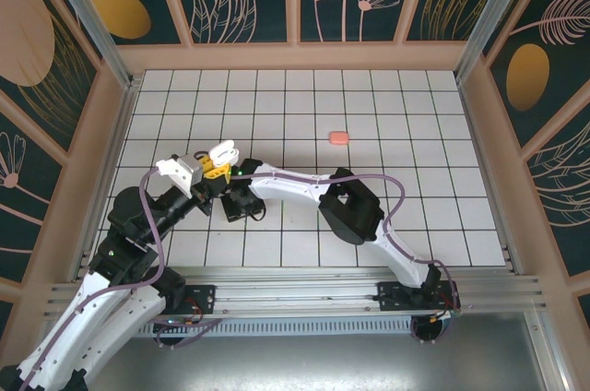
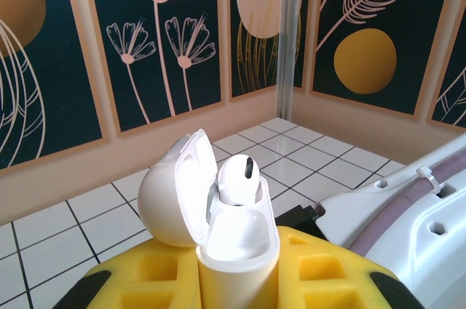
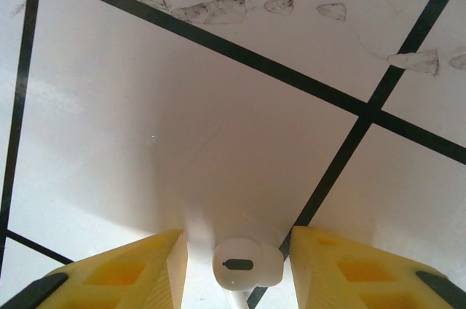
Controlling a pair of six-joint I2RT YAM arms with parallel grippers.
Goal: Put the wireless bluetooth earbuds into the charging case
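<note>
Earbud (image 3: 247, 264) btwn R tool (image 3: 239, 245) tips

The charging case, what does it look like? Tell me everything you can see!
The charging case is small, rounded, glossy white plastic, standing upright. Its hinged lid is flipped open to the left. One white earbud sticks up from inside. The left gripper clamps its lower body between yellow fingers, holding it off the tiled floor.

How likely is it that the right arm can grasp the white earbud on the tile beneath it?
Probably yes: the white earbud lies on bare tile between the right end effector's open fingers, nothing in the way.
</note>
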